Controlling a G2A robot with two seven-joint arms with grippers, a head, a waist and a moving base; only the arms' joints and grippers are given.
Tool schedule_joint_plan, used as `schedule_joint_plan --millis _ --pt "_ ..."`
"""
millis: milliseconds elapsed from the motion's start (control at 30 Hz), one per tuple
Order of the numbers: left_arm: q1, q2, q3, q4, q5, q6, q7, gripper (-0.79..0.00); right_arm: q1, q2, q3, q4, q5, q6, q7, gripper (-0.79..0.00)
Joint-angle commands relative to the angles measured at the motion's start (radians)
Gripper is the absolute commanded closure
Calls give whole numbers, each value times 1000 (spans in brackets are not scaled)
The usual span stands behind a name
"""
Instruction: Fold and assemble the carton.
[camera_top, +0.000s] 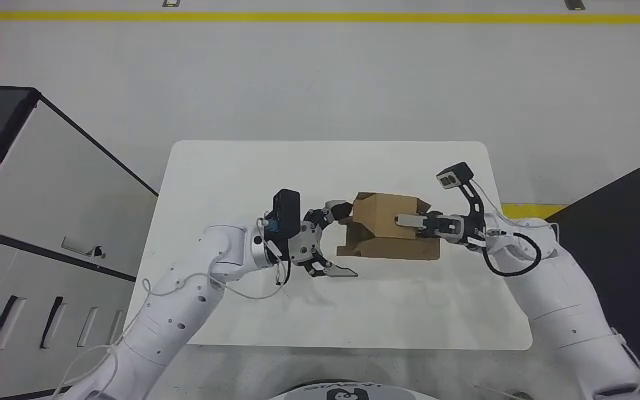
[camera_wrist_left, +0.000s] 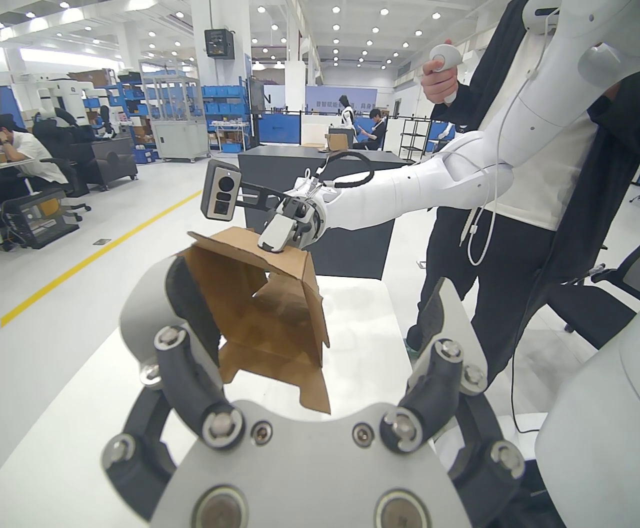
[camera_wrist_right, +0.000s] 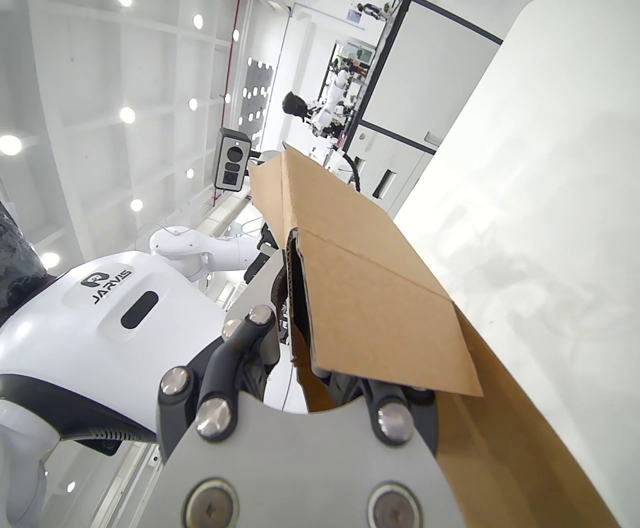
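A two-armed robot works on a brown carton (camera_top: 390, 228) at the middle of a white table (camera_top: 250, 180). The right gripper (camera_top: 412, 220) is clamped on the carton's top panel. The left gripper (camera_top: 335, 240), its jaws spread wide and empty, sits just beside the open end. The body appears to be opened into a box shape, but the end flaps hang loose, so folding them shut looks yet to be done.

The top view looks down on the table (camera_top: 230, 180) from high up. Both wrist views face the carton (camera_wrist_left: 280, 310) close up, from opposite sides. All three share it.
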Motion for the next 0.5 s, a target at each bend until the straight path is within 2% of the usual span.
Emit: schedule_joint_plan --millis 0,467 --pt "0 0 2 0 -2 -1 0 -785 -3 1 2 -6 12 1 1 0" --pt "-10 -5 13 2 8 1 16 -785 -13 9 1 -52 19 27 27 0"
